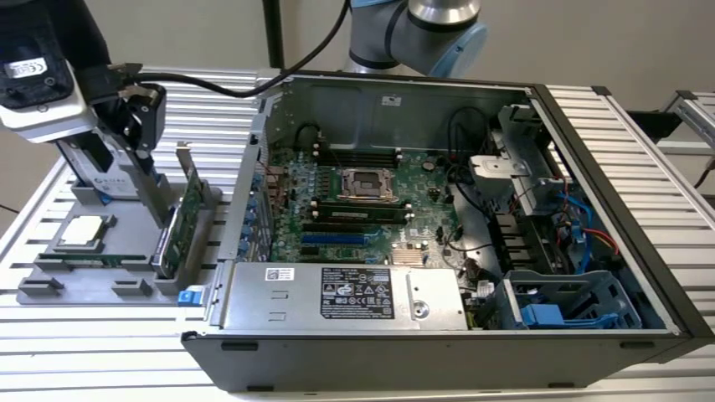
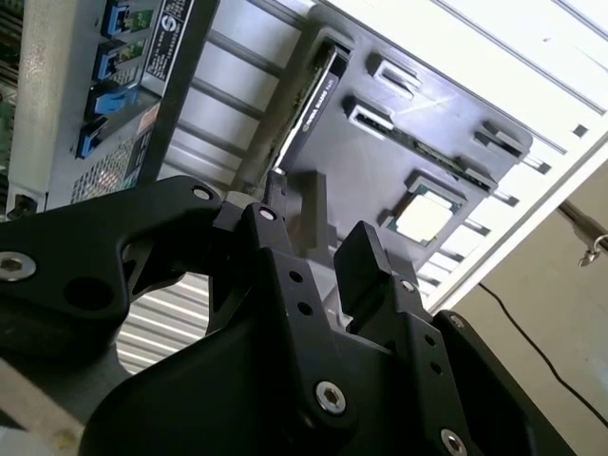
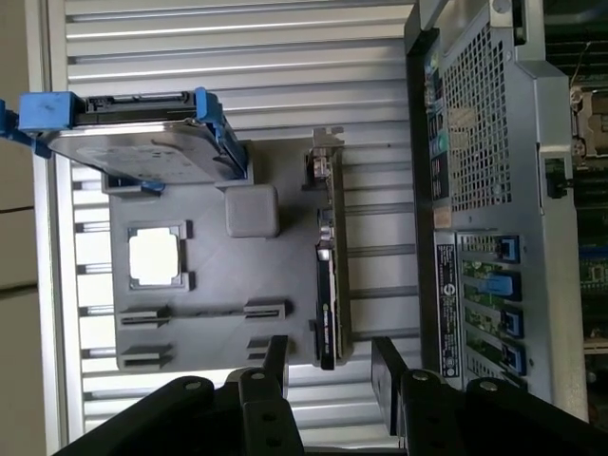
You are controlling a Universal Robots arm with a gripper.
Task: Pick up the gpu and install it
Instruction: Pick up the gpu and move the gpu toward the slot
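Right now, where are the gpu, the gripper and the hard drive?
gpu [image 3: 328, 271], first wrist view, its long edge.
gripper [image 3: 332, 344], first wrist view, between its fingertips.
hard drive [image 3: 133, 142], first wrist view, its silver face.

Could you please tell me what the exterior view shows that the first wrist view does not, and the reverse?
Exterior view: the blue drive cage and the arm's joint. First wrist view: the case's perforated rear grille. Both: the gpu upright in the grey tray, the chip, and the open tool.
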